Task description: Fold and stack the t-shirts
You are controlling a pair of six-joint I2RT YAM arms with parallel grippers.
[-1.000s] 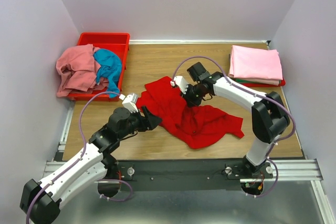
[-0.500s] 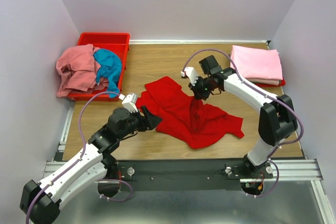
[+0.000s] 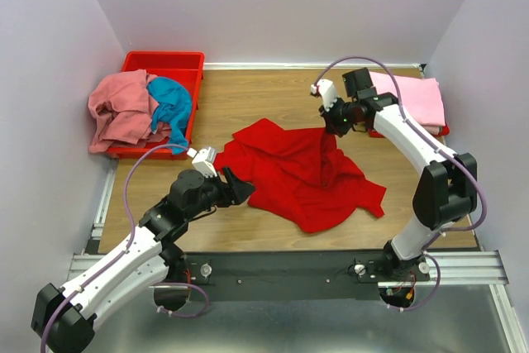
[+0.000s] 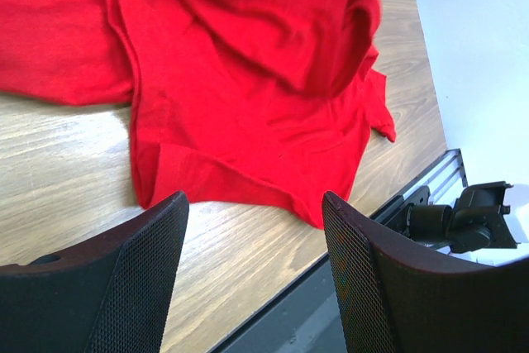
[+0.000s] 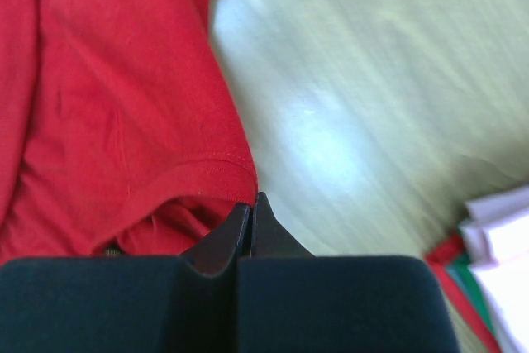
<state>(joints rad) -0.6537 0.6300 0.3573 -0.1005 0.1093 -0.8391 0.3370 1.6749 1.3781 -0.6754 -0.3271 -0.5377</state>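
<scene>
The bright red t-shirt (image 3: 297, 181) lies crumpled in the middle of the wooden table. My right gripper (image 3: 333, 127) is shut on a hemmed edge of it (image 5: 124, 121) and holds that edge lifted toward the back right; the pinch shows in the right wrist view (image 5: 252, 202). My left gripper (image 3: 240, 188) is open and empty, well above the table at the shirt's left front edge (image 4: 248, 80), jaws wide apart (image 4: 256, 279). A folded light pink t-shirt (image 3: 409, 98) tops a stack at the back right.
A red plastic bin (image 3: 165, 65) at the back left holds a salmon pink shirt (image 3: 120, 109) and a teal blue shirt (image 3: 171, 105). The stack's edge shows in the right wrist view (image 5: 496, 237). The table's front edge and the right arm's base (image 4: 463, 217) show in the left wrist view.
My right gripper has moved back and to the right with the red shirt's edge, drawing the cloth out toward the stack. The left arm has not moved.
</scene>
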